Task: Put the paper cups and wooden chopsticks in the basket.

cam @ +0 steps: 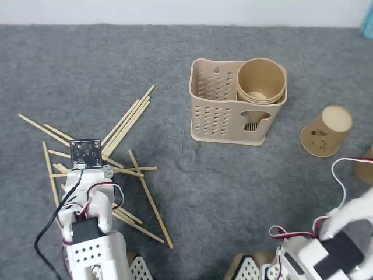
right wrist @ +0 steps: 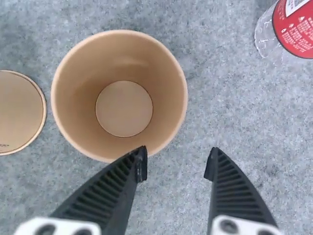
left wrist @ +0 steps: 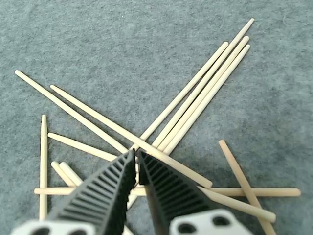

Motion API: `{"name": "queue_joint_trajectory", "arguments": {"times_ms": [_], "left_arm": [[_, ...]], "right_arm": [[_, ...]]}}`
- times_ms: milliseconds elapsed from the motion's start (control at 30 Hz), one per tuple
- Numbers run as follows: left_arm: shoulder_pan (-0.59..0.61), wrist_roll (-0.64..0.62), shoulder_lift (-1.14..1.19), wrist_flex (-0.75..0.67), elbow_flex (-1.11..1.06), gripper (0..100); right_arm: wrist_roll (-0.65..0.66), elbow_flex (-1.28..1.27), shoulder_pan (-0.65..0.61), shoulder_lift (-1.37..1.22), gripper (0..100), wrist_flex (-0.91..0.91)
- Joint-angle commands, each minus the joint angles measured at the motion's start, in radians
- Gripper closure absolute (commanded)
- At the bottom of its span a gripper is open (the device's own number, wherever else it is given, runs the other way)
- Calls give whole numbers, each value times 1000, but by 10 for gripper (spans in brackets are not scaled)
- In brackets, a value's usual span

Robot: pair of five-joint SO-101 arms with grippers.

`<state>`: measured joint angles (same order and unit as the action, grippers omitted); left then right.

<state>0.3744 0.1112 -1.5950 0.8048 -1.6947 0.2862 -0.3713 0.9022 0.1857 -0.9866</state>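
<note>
Right now your left gripper (left wrist: 136, 157) has its ribbed black jaws drawn to a thin slit. Its tips sit directly over the spot where several chopsticks (left wrist: 198, 95) cross; you cannot tell whether a stick is pinched there. The chopsticks are slim, round, pale wooden rods. They lie fanned and overlapping on the grey, fuzzy carpet (cam: 204, 192), at the left of the high view and well apart from the basket (cam: 224, 114).

The basket is beige plastic with rounded corners and walls pierced by rows of small slots. It stands upright, with nested cups (cam: 261, 79) of smooth brown paper in its right compartment. A cup (cam: 323, 134) stands upside down near the basket's right.

Your right gripper (right wrist: 177, 159) is spread wide and grips nothing. One fingertip meets the outer rim of an upright cup (right wrist: 120, 95), whose round mouth faces the camera. The brown base of an upside-down cup shows just beside that cup. A clear bottle (right wrist: 288, 24) with a red label is nearby.
</note>
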Motion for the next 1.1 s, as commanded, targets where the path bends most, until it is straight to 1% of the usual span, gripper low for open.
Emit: {"name": "queue_joint_trajectory", "arguments": {"times_ms": [0,100,200,400,567,733,800,900,933,1000,1067], "left_arm": [[-8,9,-8,-23,4,984],[-8,9,-8,-23,4,984],[-8,9,-8,-23,4,984],[-8,9,-8,-23,4,984],[-8,9,-8,-23,4,984],[-8,9,-8,-23,4,984],[-8,9,-8,-23,4,984],[-8,9,-8,-23,4,984],[-8,9,-8,-23,4,984],[-8,9,-8,-23,4,984],[-8,9,-8,-25,4,984]], "right_arm": [[5,86,-10,33,790,-47],[-41,166,-10,25,790,-113],[-54,204,-10,22,790,-127],[-54,175,-13,-35,790,-53],[-52,193,-7,-202,790,62],[-52,267,8,-349,794,68],[-52,302,10,-372,844,56],[-52,362,24,-375,988,2],[-52,387,25,-375,997,-16],[-54,443,30,-375,969,-70],[-54,509,33,-375,996,-124]]}}
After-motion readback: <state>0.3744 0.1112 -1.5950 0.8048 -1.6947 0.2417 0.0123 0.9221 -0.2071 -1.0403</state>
